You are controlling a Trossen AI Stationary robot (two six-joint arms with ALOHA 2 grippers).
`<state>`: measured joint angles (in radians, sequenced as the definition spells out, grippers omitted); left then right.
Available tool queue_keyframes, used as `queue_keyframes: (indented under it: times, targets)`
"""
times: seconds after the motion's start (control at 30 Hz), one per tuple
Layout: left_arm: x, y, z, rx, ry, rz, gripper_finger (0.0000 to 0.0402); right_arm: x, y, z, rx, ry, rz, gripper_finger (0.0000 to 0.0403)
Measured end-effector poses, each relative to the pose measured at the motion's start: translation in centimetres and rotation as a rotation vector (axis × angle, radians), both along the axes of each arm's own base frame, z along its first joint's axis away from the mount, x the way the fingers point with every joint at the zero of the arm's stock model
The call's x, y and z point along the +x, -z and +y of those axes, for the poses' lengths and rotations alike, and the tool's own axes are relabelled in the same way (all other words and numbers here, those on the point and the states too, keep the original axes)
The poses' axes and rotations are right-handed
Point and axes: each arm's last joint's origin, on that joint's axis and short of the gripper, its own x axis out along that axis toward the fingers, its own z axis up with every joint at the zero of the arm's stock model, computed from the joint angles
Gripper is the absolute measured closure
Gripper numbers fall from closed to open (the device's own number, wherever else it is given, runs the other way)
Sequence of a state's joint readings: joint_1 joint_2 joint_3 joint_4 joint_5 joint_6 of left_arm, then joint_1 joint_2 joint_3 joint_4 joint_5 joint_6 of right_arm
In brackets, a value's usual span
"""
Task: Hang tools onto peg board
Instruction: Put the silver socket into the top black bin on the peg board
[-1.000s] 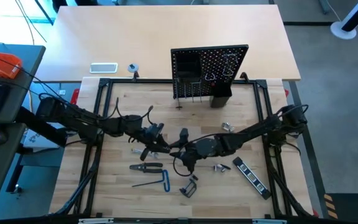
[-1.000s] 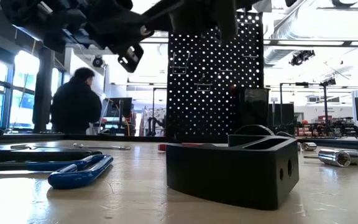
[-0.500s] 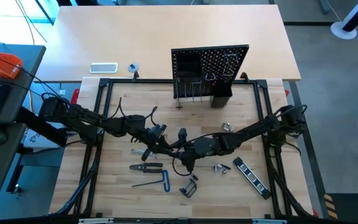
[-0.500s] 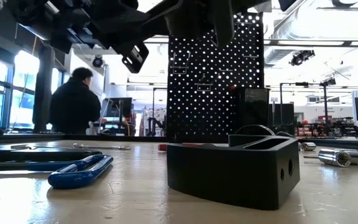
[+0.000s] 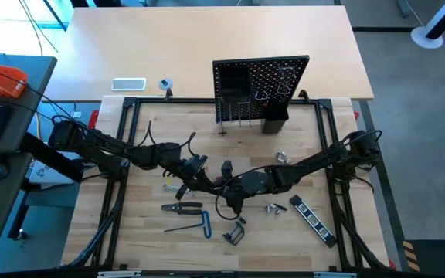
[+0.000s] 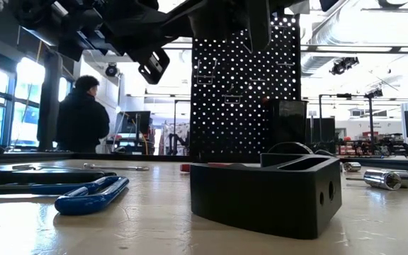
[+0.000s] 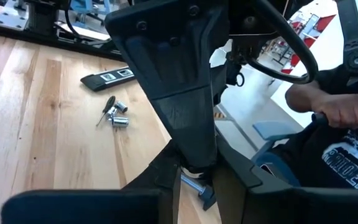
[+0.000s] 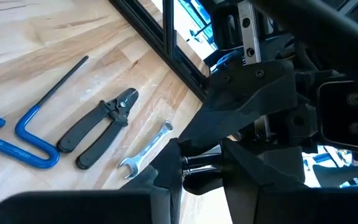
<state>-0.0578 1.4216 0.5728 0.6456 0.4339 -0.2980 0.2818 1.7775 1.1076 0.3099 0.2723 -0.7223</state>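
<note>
**Position.** The 2 arms meet over the middle of the table (image 5: pixel 153 243). The left arm (image 5: pixel 114 150) reaches in from its side and the right arm (image 5: pixel 315 162) from the other. Their wrists are almost touching, above the surface and well short of the peg board (image 5: pixel 261 85).

**Jaws.** Both wrist views show one chrome-shafted tool (image 8: pixel 197 167) lying between each arm's own fingers. The left jaws are nearly closed and grip it. The right jaws sit narrow against the shaft on both sides and appear clamped on it as well. The tool's exact type cannot be told, since both wrists cover most of it.

**Reason for hold.** A two-ended grip in mid-air reads as a transfer. 1 arm steadies the tool so the other can take it in a better orientation for a hook. Judged step: handover, with hanging not yet begun for this piece.

**Task items.**
- The peg board stands upright at the table's far edge and carries a few items on its hooks.
- Loose on the table, on the near side of the arms, lie the black pliers (image 5: pixel 182 207), the blue-handled hex key (image 5: pixel 195 226) and the black clamp (image 5: pixel 234 232).
- The black striped bar (image 5: pixel 311 218) and the small sockets (image 5: pixel 275 208) lie there too.
- A silver wrench (image 8: pixel 145 149) lies just beside the pliers.

**Progress.** Early, as most tools are unhung.

**Risk.** If either arm lets go before the other grip is firm, the tool drops onto those below.
</note>
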Motion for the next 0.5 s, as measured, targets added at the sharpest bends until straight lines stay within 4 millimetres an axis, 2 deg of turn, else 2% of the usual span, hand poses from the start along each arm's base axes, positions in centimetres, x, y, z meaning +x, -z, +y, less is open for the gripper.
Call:
queue_keyframes:
  times: [0.27,0.5]
  targets:
    - [-0.1,-0.5,0.1,-0.006,-0.012,-0.023,0.0265,-0.2,-0.2,0.2,-0.008,0.060,-0.011,0.0330]
    - [-0.8,-2.0,0.6,0.009,-0.025,-0.084,0.0217,-1.2,-1.8,0.5,-0.032,0.092,-0.028,0.0330]
